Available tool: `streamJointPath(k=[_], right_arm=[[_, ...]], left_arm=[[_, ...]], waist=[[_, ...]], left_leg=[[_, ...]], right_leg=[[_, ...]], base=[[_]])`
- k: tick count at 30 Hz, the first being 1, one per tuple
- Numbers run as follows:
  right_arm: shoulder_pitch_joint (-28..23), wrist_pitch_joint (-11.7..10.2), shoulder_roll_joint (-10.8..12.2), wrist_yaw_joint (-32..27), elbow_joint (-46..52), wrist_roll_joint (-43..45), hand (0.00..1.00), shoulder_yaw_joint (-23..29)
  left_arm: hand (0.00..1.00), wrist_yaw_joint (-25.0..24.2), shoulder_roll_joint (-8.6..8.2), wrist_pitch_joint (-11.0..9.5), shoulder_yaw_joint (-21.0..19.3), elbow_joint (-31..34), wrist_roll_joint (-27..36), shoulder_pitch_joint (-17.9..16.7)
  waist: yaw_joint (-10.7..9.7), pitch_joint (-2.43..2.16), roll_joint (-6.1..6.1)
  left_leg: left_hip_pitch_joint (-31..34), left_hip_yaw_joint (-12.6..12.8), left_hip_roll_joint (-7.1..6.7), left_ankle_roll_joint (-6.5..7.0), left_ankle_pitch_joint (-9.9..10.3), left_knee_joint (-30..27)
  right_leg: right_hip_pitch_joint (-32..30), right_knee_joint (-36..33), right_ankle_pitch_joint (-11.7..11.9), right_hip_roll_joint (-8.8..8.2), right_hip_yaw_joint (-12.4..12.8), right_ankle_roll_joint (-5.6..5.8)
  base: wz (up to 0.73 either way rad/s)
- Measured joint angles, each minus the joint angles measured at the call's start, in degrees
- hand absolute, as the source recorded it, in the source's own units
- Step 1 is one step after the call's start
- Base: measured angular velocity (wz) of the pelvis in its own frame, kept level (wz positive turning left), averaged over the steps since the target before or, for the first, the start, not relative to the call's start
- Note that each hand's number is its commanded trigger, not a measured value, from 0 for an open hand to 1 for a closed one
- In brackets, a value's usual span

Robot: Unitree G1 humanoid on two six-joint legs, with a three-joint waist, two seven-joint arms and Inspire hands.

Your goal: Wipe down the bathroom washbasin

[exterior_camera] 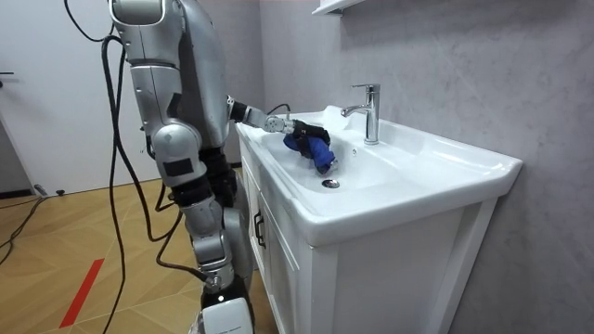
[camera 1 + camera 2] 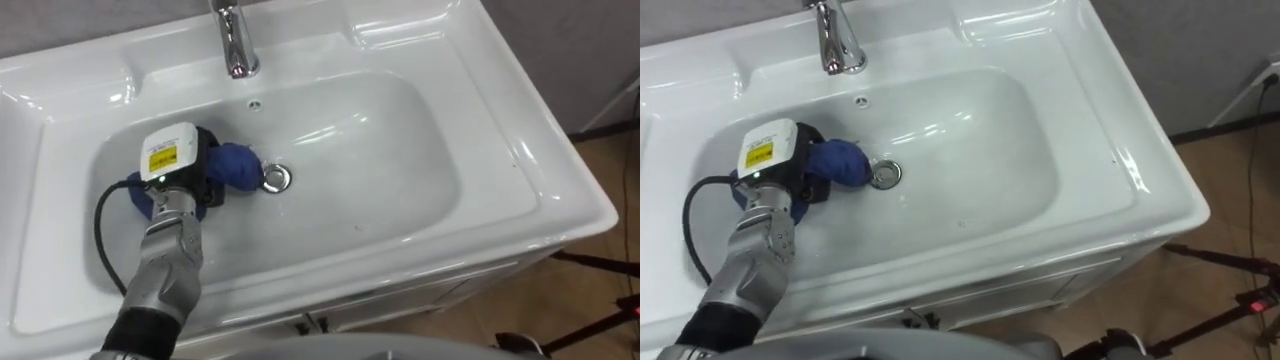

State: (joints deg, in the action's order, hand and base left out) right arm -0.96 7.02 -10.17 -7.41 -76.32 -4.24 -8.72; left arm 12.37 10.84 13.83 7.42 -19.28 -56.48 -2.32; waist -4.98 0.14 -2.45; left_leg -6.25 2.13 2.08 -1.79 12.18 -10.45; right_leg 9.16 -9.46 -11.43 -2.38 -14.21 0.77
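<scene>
The left hand (image 2: 205, 175) reaches down into the left half of the basin (image 2: 400, 160), its arm coming in from the lower left over the front rim. Its fingers are curled about a blue cloth (image 2: 238, 165), which is bunched under the palm and bulges out on the hand's right side. In the room view the cloth droops from the grip toward the bowl's floor. The cloth's free edge lies just beside the drain (image 2: 276, 178), close enough that contact cannot be ruled out. The tap (image 2: 235, 40) stands well behind on the back ledge.

The relation that matters is sideways: from the hand, the cloth points to the robot's right, toward the drain, and beyond the drain lies the wide right half of the bowl. The basin's long axis runs left to right across the robot's front. A wiping stroke would probably go along that axis, with the cloth leading and the hand following
</scene>
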Motion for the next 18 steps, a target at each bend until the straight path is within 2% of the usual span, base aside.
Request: streamJointPath(k=[3, 8, 11, 18], right_arm=[[-0.35, -0.03, -0.35, -0.01, 0.02, -0.36, 0.0, 0.01], [-0.87, -0.03, -0.71, -0.01, -0.1, -0.38, 0.0, 1.32], [-0.88, -0.06, -0.87, -0.1, -0.48, -0.16, 0.0, 1.39], [-1.0, -0.14, -0.87, -0.07, -0.64, 0.1, 0.0, 1.25]], left_arm=[[1.0, 0.73, 0.27, -0.02, -1.15, 0.53, -0.04, 0.0], [1.0, 2.36, 1.78, 0.01, -3.58, 8.21, -3.6, -0.65], [1.0, 3.73, 1.78, 0.0, -4.83, 10.37, -4.39, -0.72], [1.0, 4.58, 1.78, 0.2, -5.3, 11.16, -4.39, -2.06]], waist=[[0.54, -0.15, -0.46], [1.88, -0.15, -0.86], [2.33, -0.28, -1.05], [2.66, -0.24, -1.02]], left_leg=[[0.61, -0.58, -0.24, 0.15, -0.09, -0.42], [1.67, -1.47, -0.71, 0.4, -0.27, -1.01], [1.6, -1.45, -0.77, 0.48, -0.32, -0.9], [1.61, -1.45, -0.76, 0.48, -0.32, -0.91]], right_leg=[[-0.03, 0.06, 0.0, -0.16, -0.38, 0.0], [-0.11, 0.79, 0.08, -0.4, -0.82, -0.03], [-0.04, 0.78, 0.11, -0.49, -0.88, 0.01], [-0.08, 0.8, 0.11, -0.49, -0.85, 0.01]], base=[[0.12], [0.09], [0.01], [0.0]])
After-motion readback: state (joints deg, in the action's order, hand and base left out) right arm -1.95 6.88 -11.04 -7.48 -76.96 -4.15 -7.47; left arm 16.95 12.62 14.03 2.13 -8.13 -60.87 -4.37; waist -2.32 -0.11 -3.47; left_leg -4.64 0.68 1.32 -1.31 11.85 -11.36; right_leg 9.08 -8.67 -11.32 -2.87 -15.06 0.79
